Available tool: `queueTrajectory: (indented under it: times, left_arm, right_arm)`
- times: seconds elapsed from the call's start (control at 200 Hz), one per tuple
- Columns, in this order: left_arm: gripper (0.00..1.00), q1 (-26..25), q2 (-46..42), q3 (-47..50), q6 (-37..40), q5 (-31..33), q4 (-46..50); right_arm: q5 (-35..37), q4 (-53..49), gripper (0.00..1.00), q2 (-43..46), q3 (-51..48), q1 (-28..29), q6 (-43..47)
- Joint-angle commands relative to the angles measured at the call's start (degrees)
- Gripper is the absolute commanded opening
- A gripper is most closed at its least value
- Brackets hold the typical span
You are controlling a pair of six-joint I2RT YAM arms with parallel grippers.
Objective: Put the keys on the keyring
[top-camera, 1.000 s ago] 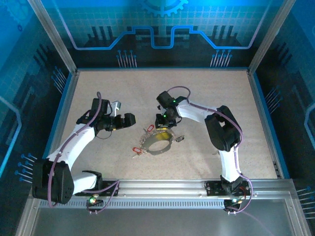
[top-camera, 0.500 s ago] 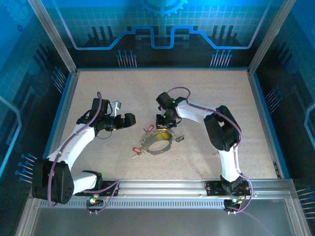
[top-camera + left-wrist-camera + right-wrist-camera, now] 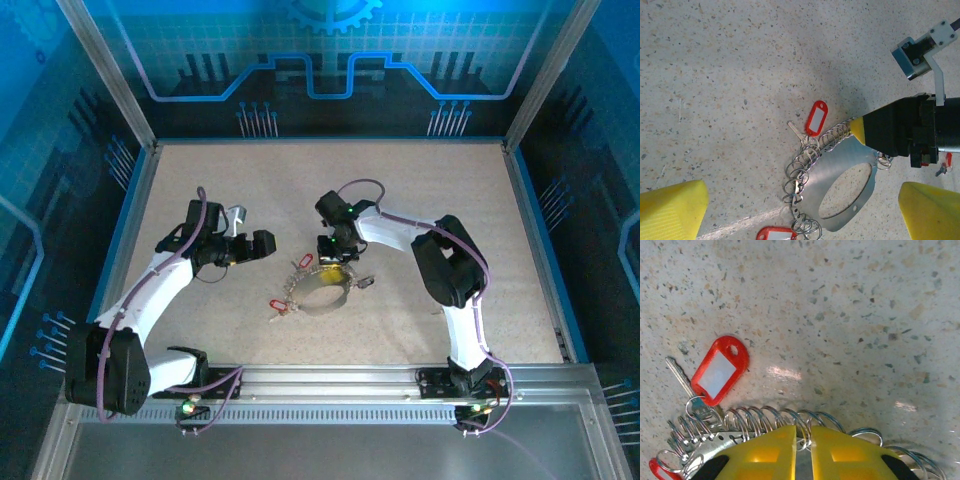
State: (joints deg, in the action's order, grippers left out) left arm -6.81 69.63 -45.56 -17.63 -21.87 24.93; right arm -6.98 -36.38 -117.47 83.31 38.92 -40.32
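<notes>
The keyring (image 3: pixel 341 298) is a flat silver plate (image 3: pixel 832 162) with an oval hole, lying on the table, its edge strung with several small wire loops (image 3: pixel 765 417). My right gripper (image 3: pixel 335 267) is shut on its far edge, the yellow fingertips (image 3: pixel 780 450) pinching a loop and the plate. Keys hang from the loops: one with a red tag (image 3: pixel 815 117) (image 3: pixel 720 369), another red tag (image 3: pixel 775 234), and one at the ring's right (image 3: pixel 366 283). My left gripper (image 3: pixel 263 243) hovers open to the ring's left, its yellow fingers (image 3: pixel 672 212) wide apart above it.
The speckled tabletop (image 3: pixel 420 190) is walled by blue panels and a metal frame (image 3: pixel 130 120). The right arm's black wrist (image 3: pixel 905 132) reaches over the ring's upper right.
The right arm has edged slightly left, still pinching the keyring's edge. The left arm has stayed put.
</notes>
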Motion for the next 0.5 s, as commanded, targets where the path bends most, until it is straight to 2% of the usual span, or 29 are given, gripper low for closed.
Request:
queueTrajectory:
  times: [0.0, 0.365, 0.495]
  left_arm:
    - [0.99, -0.1, -0.1, -0.3, 0.3, -0.9, -0.3]
    - [0.99, -0.1, 0.1, -0.4, 0.5, -0.9, -0.3]
    - [0.99, -0.1, 0.2, -0.3, 0.4, -0.9, -0.2]
  right_arm:
    - [-1.1, 0.9, 0.18, -1.4, -0.8, 1.1, -1.3]
    - [-4.4, 4.5, 0.19, -0.8, -2.3, 0.8, -1.7]
    - [-2.2, 2.9, 0.19, 0.1, -2.6, 0.5, -2.0]
